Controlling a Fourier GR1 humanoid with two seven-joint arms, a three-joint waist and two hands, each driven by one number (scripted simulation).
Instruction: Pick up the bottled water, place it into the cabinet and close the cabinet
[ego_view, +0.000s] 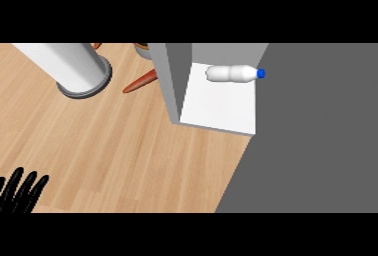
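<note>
Your bottled water (235, 73) lies on its side on the white cabinet (221, 102) shelf, blue cap outward, so only closing remains, while your left hand (21, 192) hovers over the wooden floor, fingers straight and apart.

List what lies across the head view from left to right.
Left hand → grey cylinder → orange-brown utensil → cabinet wall → white shelf → bottled water, lying on its side, blue cap pointing right.
</note>
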